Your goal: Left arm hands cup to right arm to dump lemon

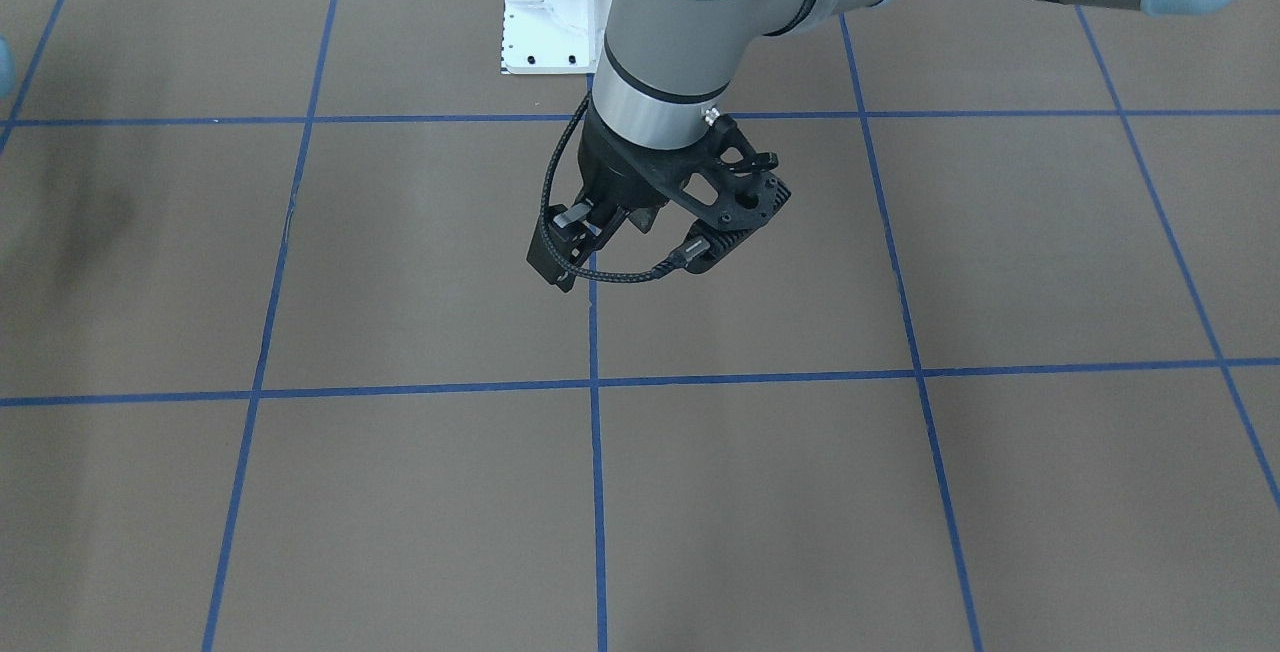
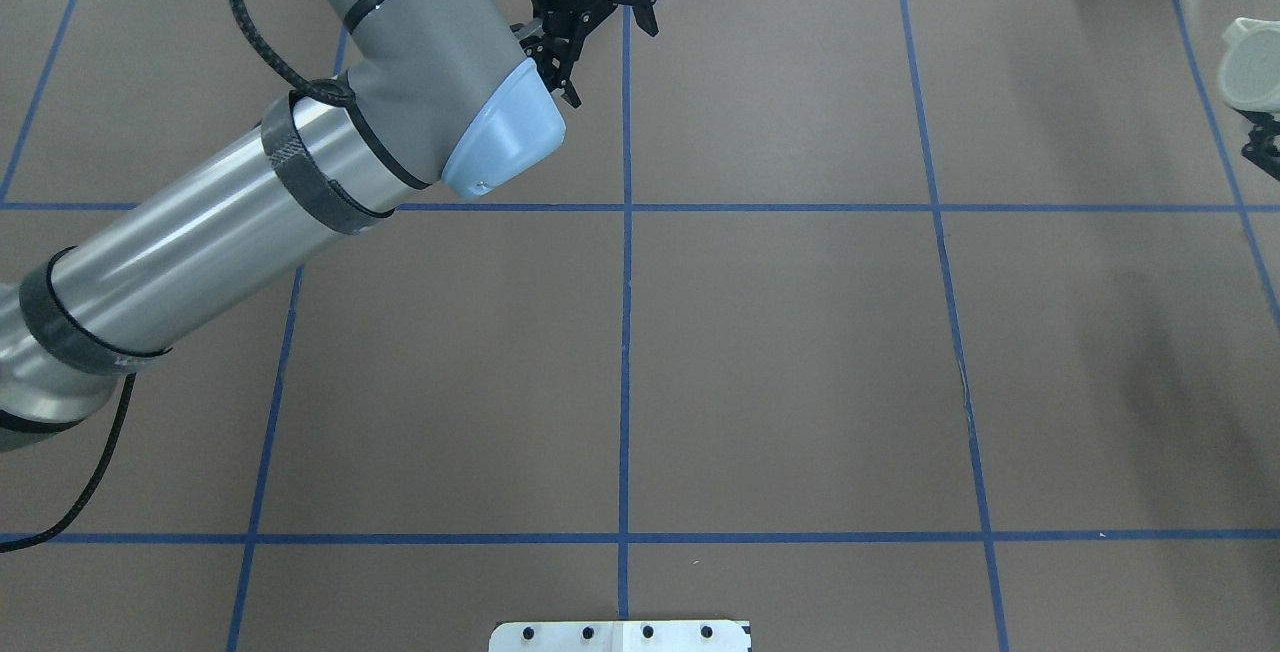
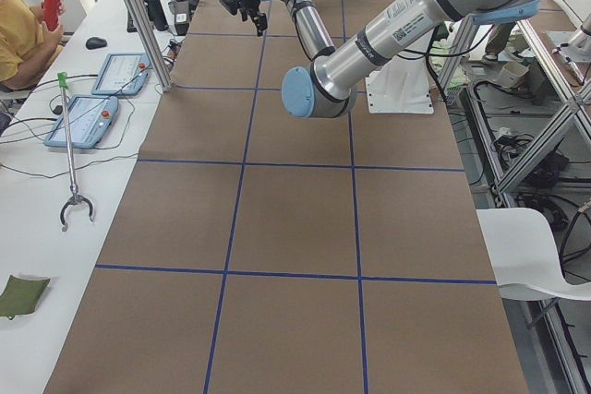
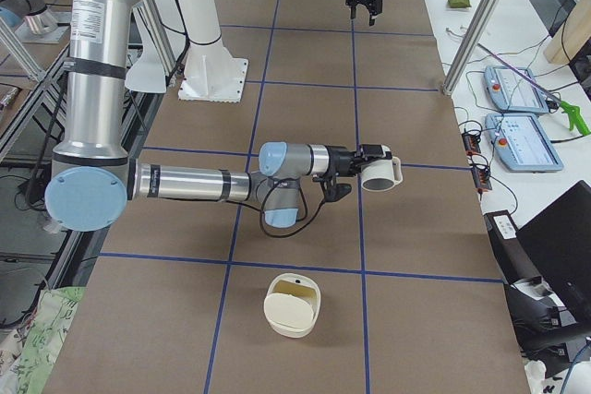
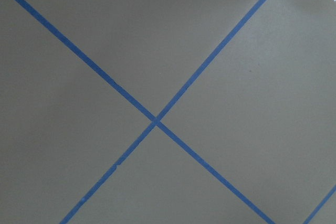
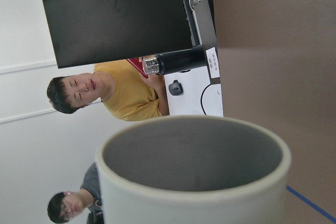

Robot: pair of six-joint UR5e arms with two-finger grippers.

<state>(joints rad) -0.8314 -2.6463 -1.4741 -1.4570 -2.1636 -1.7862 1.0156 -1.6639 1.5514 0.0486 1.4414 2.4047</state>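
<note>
My right gripper (image 4: 367, 171) is shut on the cream-white cup (image 4: 382, 173) and holds it on its side above the table, mouth pointing sideways, across the gripper. The cup also shows at the right edge of the overhead view (image 2: 1250, 62). In the right wrist view the cup (image 6: 194, 192) fills the lower frame; the part of its grey inside that shows holds no lemon. I see the lemon in no view. My left gripper (image 1: 598, 237) is open and empty, hanging above a blue tape line at the table's far side (image 2: 600, 32).
A cream-white rounded container (image 4: 294, 304) with a pale yellow inside stands on the table near my right arm. The white base plate (image 1: 545, 7) is at the robot's side. Two people (image 6: 105, 90) sit beyond the table, by the tablets (image 4: 517, 89).
</note>
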